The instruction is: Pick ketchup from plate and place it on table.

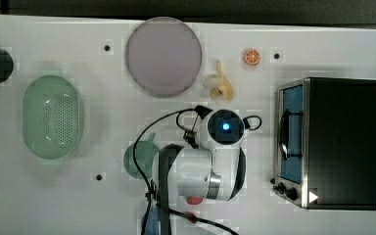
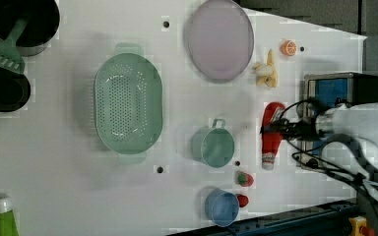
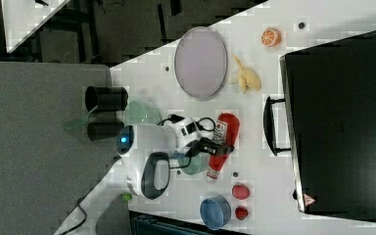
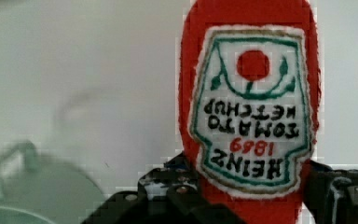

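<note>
The ketchup [image 2: 271, 142] is a slim red bottle with a white label, held lengthwise over the white table [image 2: 54, 187] between a teal mug and the toaster oven. It is well away from the plate [image 2: 220, 39], a bare lilac-grey disc. My gripper [image 2: 275, 129] is across the bottle's middle, a finger against each side, shut on it. The wrist view has the label [image 4: 249, 93] close up with the dark fingers [image 4: 177, 198] at its lower end. In the right view the ketchup [image 3: 223, 128] sits under the gripper [image 3: 220, 148]. The bottle hangs clear of the table.
The toaster oven [image 1: 338, 142] stands at the top view's right. In the left view a teal mug [image 2: 213, 146] sits left of the bottle. A green basket [image 2: 128, 102], a banana [image 2: 267, 71], an orange slice [image 2: 289, 47], a strawberry [image 2: 245, 178] and a blue bowl [image 2: 222, 207] lie around.
</note>
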Robot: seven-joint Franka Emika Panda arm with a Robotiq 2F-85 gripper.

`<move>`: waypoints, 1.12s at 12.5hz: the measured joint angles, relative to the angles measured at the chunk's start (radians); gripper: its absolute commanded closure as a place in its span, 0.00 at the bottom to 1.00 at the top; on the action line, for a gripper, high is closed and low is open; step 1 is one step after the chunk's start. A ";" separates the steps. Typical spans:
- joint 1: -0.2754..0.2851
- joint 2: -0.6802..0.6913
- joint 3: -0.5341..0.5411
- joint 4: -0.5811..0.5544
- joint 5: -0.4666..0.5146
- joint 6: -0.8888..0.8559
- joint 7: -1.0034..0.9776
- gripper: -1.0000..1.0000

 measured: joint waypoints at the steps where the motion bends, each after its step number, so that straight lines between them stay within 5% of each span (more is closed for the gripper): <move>1: -0.002 0.031 0.005 -0.004 -0.001 0.009 0.000 0.40; 4: 0.004 0.100 0.010 -0.002 -0.002 0.081 0.000 0.37; 8: 0.002 0.124 0.004 0.004 -0.001 0.147 0.000 0.00; 14: 0.002 -0.022 0.027 0.090 0.006 -0.030 0.112 0.00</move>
